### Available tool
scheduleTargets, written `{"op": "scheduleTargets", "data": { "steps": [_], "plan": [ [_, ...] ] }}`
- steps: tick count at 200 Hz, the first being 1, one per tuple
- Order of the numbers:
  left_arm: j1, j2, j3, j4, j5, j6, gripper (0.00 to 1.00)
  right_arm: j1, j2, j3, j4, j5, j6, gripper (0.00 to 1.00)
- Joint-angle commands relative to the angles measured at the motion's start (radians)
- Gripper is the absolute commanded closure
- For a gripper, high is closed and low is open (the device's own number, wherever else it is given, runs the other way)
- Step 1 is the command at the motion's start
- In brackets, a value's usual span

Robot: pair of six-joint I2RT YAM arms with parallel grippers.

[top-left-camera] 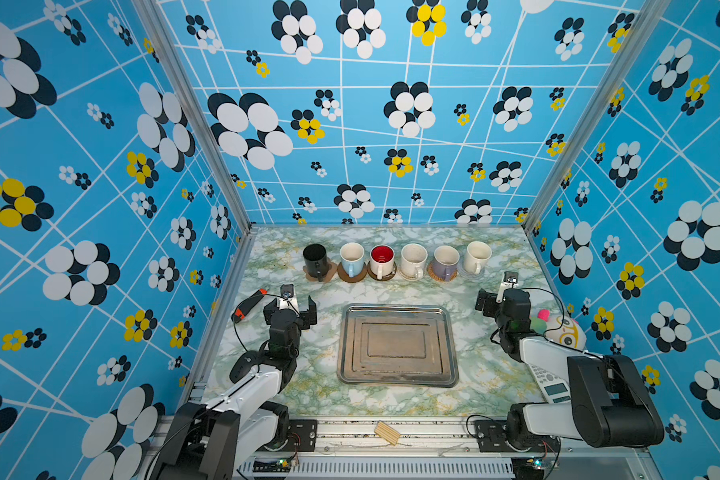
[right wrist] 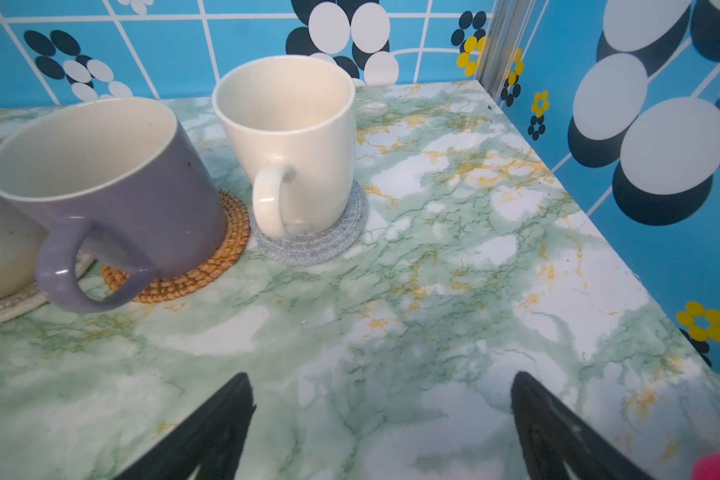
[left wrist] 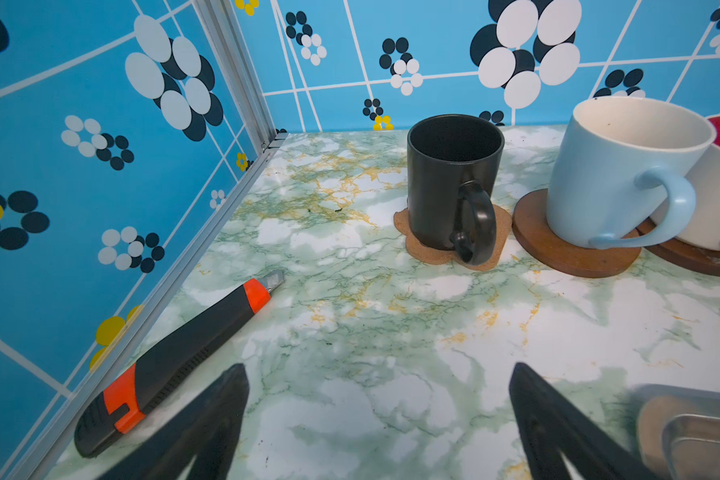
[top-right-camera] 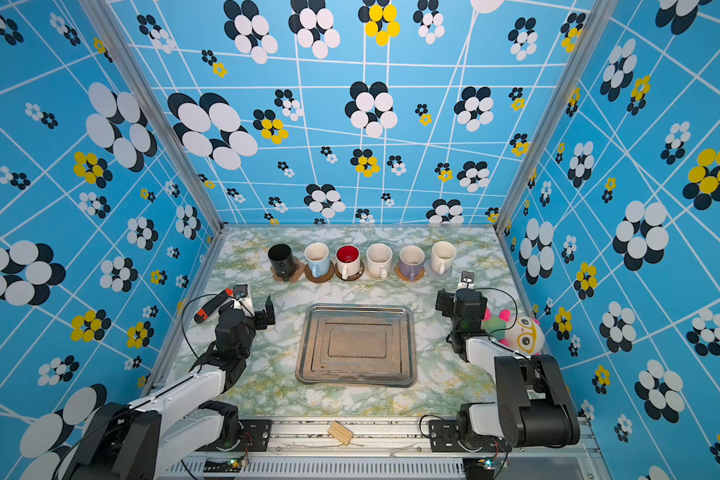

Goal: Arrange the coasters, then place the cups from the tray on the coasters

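Several cups stand in a row at the back, each on a coaster: black [top-left-camera: 316,259] on the paw coaster [left wrist: 416,245], light blue [top-left-camera: 352,257] on a dark-brown disc [left wrist: 533,232], red-inside [top-left-camera: 382,259], speckled [top-left-camera: 413,259], lavender [right wrist: 113,199] on the rattan disc [right wrist: 208,266], cream [right wrist: 296,137] on the grey spiral disc [right wrist: 321,245]. The steel tray [top-left-camera: 395,308] lies empty mid-table. My left gripper [top-left-camera: 289,302] [left wrist: 377,368] hovers left of the tray, open and empty. Right of the tray, my right gripper [top-left-camera: 500,296] [right wrist: 381,375] is open and empty too.
An orange-and-black utility knife [left wrist: 175,365] lies by the left wall beside my left gripper. A plush toy [top-left-camera: 562,332] and a white keypad device [top-left-camera: 551,384] sit along the right wall under my right arm. A small wooden piece [top-left-camera: 387,432] rests on the front rail.
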Motion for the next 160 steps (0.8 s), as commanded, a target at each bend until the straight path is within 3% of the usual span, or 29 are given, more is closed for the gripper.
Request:
{"op": "scheduleTargets", "data": {
  "steps": [1,26,78,132,160],
  "plan": [
    [0.016,0.049,-0.011,0.132,0.019,0.031,0.01,-0.012,0.016,0.011,0.081,-0.053,-0.009,0.01],
    [0.033,0.119,-0.013,0.222,0.03,0.043,0.01,-0.018,0.038,0.015,0.109,-0.076,-0.013,0.01],
    [0.084,0.167,-0.017,0.302,0.124,0.012,0.01,-0.03,0.191,-0.027,0.343,-0.106,-0.022,0.01],
    [0.117,0.393,-0.001,0.518,0.193,0.022,0.01,-0.04,0.183,-0.019,0.31,-0.139,-0.023,0.01],
    [0.118,0.447,0.045,0.465,0.215,0.028,0.01,-0.04,0.183,-0.018,0.308,-0.139,-0.025,0.01]
  ]
}}
